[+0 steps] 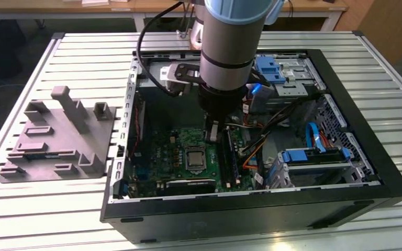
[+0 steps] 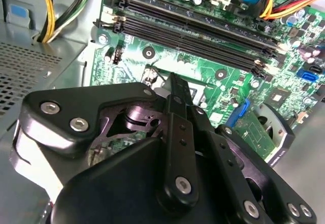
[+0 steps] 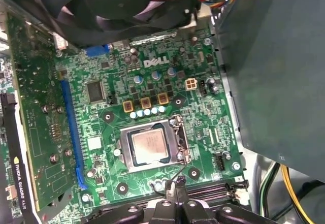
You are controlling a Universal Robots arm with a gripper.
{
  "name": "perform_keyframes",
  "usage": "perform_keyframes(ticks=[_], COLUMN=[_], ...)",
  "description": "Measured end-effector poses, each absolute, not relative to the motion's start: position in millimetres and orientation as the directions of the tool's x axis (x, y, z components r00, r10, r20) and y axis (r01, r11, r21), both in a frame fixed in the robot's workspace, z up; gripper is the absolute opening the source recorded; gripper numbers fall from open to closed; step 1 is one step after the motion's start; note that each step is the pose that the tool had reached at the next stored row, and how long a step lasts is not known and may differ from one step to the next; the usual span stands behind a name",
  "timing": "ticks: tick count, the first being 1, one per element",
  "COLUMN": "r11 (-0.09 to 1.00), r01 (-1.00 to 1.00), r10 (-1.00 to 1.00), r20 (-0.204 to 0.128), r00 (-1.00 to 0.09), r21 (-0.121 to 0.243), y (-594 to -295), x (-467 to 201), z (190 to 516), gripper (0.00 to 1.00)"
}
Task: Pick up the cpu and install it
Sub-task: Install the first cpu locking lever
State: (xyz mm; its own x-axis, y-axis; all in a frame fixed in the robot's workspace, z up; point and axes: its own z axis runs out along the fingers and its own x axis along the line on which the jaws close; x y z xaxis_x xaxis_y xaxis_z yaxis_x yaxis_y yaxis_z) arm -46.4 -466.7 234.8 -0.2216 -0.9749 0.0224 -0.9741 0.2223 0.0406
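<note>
The chip [image 3: 149, 146] lies seated in its socket on the green board [image 3: 167, 97]; faint print on its top cannot be made out; the gripper [image 3: 174, 189] hangs just beside it, fingers closed together, holding nothing.

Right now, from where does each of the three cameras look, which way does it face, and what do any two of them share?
Exterior view: off the arm, above, looking down into the open black computer case; the grey arm shows, with its gripper low over the green motherboard.
First wrist view: on the arm, facing the motherboard and the small square silvery cpu in its socket; the gripper shows.
Second wrist view: on the arm, looking past the black gripper body at the long black memory slots.
Exterior and first wrist views share the cpu.
</note>
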Motion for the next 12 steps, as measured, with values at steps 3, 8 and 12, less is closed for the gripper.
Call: perform_keyframes(ticks=[3,8,12], r11=[0.212,0.198,0.171], r01=[-0.977,-0.979,-0.985], r10=[-0.977,-0.980,-0.985], r20=[0.022,0.022,0.023], r00=[-0.211,-0.197,-0.170], r21=[0.041,0.041,0.040], y=[-468.0,-470.7,-471.4], x=[-47.9,-49.4,-49.4], z=[234.0,233.1,231.9], gripper=[0.11,0.11,0.11])
